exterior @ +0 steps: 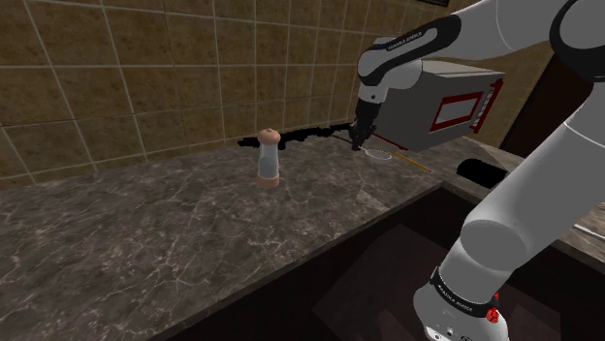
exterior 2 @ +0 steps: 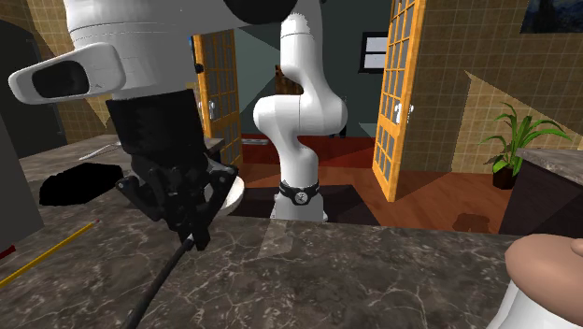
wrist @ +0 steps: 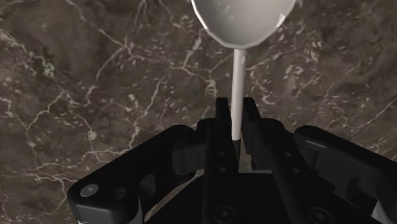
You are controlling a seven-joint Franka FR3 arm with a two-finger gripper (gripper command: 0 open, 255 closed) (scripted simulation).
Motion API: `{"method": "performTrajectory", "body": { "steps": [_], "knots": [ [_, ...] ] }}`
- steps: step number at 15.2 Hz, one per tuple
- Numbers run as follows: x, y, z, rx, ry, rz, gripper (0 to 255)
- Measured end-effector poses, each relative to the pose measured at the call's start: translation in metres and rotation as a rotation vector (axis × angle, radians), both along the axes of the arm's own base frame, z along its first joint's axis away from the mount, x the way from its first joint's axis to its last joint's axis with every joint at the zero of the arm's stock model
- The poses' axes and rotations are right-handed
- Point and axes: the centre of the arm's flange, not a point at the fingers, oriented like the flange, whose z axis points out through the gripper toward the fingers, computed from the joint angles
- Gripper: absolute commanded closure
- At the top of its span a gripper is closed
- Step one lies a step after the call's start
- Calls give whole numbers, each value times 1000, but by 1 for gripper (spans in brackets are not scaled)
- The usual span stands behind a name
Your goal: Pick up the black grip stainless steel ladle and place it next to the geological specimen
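Note:
The ladle has a pale round bowl, a thin light stem and a black grip. My gripper is shut on the stem, just below the bowl. In the shoulder view the gripper hangs over the far end of the marble counter, with the ladle bowl just under it, close to the surface. In the second exterior view the black grip slants down from the gripper. A black lump, apparently the specimen, lies beyond a grey box; the lump sits behind the hand.
The grey box with red markings stands right behind the gripper. A thin yellow stick lies beside the ladle. A small mill with a pinkish cap stands mid-counter. The counter edge drops to a dark recess near the arm's base.

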Motion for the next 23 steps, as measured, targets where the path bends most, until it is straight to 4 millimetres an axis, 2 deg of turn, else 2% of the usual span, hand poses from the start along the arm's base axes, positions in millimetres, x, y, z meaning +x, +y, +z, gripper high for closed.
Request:
{"method": "performTrajectory", "body": {
  "steps": [7,8,14,23],
  "knots": [
    [1,0,34,0,0,0,255],
    [-5,-2,38,0,0,0,255],
    [-67,-33,39,0,0,-1,255],
    [-178,-91,38,0,0,-1,255]
  ]
}}
